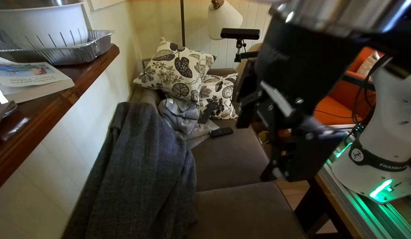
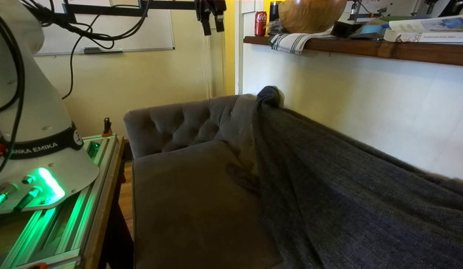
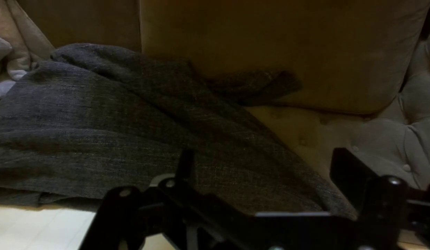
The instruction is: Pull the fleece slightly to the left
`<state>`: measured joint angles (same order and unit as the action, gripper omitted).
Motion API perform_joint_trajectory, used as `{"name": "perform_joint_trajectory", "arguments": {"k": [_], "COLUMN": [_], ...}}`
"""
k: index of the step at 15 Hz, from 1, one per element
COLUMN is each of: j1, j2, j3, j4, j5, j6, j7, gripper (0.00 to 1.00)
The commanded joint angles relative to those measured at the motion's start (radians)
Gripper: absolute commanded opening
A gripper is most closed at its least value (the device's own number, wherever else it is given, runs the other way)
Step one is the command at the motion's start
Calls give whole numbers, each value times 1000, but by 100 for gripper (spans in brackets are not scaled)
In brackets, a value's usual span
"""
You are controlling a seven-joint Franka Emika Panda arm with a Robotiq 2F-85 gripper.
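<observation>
The fleece is a large grey-blue blanket. It lies rumpled over the sofa back along the wall and down onto the seat in both exterior views [image 1: 149, 159] [image 2: 343, 179]. A bunched corner sits on top of the sofa back, and a small end sticks out onto the seat. In the wrist view the fleece [image 3: 107, 114] fills the left and middle, behind the fingers. My gripper [image 3: 265, 152] is open with nothing between its fingers. In an exterior view the gripper [image 1: 256, 151] hangs above the sofa, apart from the fleece. It also shows at the top of an exterior view [image 2: 213, 30].
Patterned pillows [image 1: 179, 68], a light grey cloth [image 1: 182, 116] and remotes [image 1: 221, 132] lie at one sofa end. A wooden shelf [image 2: 366, 48] with a bowl [image 2: 312, 15] and can [image 2: 260, 23] runs above the sofa back. A camera [image 1: 240, 34] stands beyond the gripper.
</observation>
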<state>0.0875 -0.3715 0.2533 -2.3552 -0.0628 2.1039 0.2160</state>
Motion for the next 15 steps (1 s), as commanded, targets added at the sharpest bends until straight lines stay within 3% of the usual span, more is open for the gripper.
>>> {"name": "perform_joint_trajectory", "arguments": {"k": [1,4,6,12,14,15], "j1": [-12,7,23,-10,-28,-14], "j2": [177,291,362,577,618,583], "j3": [-37,-91,-111,-56,-41,-57], "j4": [37,27,7,12,19,2], "j5": [-6,82,214,650,694,629], "j6": [135,277,380,582,556,560], "j7": [29,-50,-137,-439,-449,-414], "gripper": [100,100,100,100,100,100]}}
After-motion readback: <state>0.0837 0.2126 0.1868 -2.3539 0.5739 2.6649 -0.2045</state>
